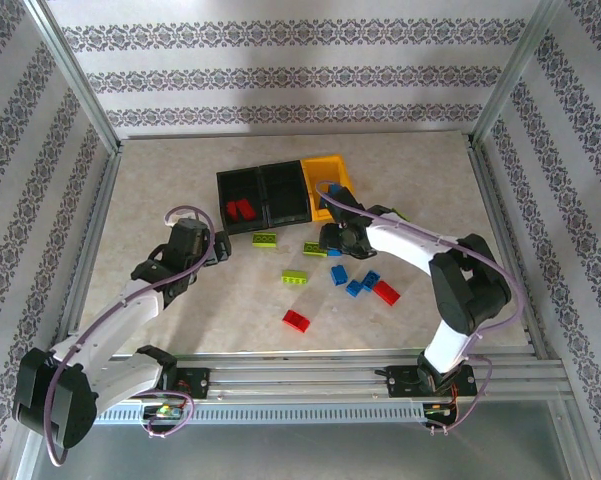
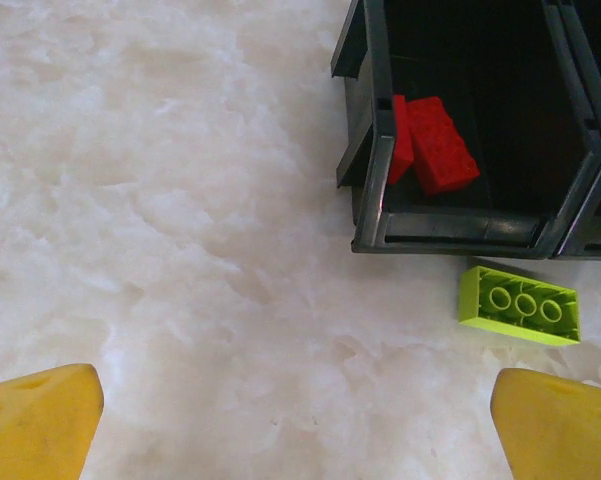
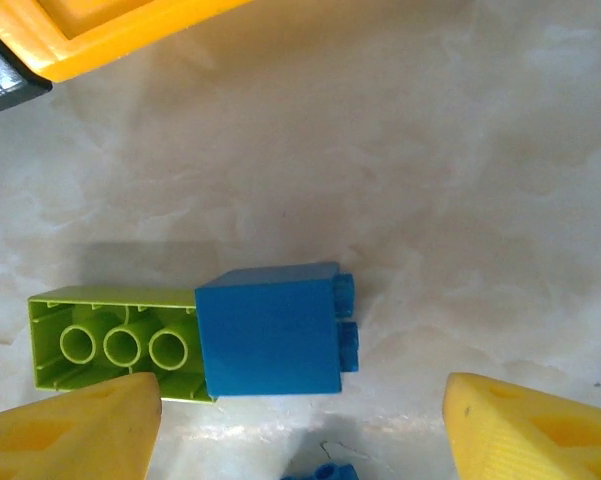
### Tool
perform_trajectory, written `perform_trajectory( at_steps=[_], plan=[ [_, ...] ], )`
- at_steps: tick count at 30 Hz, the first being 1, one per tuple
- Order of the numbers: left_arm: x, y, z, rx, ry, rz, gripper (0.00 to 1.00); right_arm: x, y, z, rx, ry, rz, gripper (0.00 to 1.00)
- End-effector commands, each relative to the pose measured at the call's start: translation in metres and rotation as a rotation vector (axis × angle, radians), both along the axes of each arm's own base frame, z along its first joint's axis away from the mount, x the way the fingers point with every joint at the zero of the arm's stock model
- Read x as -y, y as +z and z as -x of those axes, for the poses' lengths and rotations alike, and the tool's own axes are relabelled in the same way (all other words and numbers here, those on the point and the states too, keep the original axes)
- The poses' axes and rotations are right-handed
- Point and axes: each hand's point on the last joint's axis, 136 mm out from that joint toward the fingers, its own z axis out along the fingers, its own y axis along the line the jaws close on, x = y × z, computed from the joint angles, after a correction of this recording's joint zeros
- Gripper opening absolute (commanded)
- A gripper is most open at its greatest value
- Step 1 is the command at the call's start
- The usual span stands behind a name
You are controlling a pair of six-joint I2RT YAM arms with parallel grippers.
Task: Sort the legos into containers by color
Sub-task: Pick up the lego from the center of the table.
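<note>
Right gripper [image 3: 300,435] is held spread astride blue brick [image 3: 270,330], lime brick [image 3: 115,345] touching at 9 o'clock, likely for a pick; left gripper [image 2: 300,425] is held released, empty.

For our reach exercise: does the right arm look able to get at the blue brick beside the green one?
Likely yes: the open right hand hangs over the blue brick, nothing covering it.

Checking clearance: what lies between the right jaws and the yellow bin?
In the right wrist view, a blue brick touching an upturned lime brick, then bare table.
</note>
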Motion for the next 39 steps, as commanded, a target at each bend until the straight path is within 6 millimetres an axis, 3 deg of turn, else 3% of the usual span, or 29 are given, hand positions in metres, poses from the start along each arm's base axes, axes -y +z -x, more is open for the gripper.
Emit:
perform_trajectory(
  at_steps=[1, 14, 19, 31, 39],
  plan=[
    [-0.005, 0.009, -0.002, 0.035, 0.03, 0.013, 1.0, -0.007, -0.003, -0.006, -0.011, 0.024, -0.004, 0.73],
    [-0.001, 0.0, -0.004, 0.002, 0.023, 0.021, 1.0, 0.003, -0.023, -0.007, -0.061, -0.005, -0.002, 0.62],
    [0.002, -0.004, -0.006, -0.008, 0.014, 0.03, 1.0, 0.01, -0.022, -0.006, -0.056, -0.018, 0.003, 0.57],
    [0.003, -0.005, -0.007, -0.014, 0.014, 0.033, 1.0, 0.018, -0.028, -0.003, -0.066, -0.038, 0.013, 0.59],
    [0.003, -0.007, -0.007, -0.022, 0.009, 0.025, 1.0, 0.015, -0.038, -0.012, -0.078, -0.03, 0.021, 0.58]
  ],
)
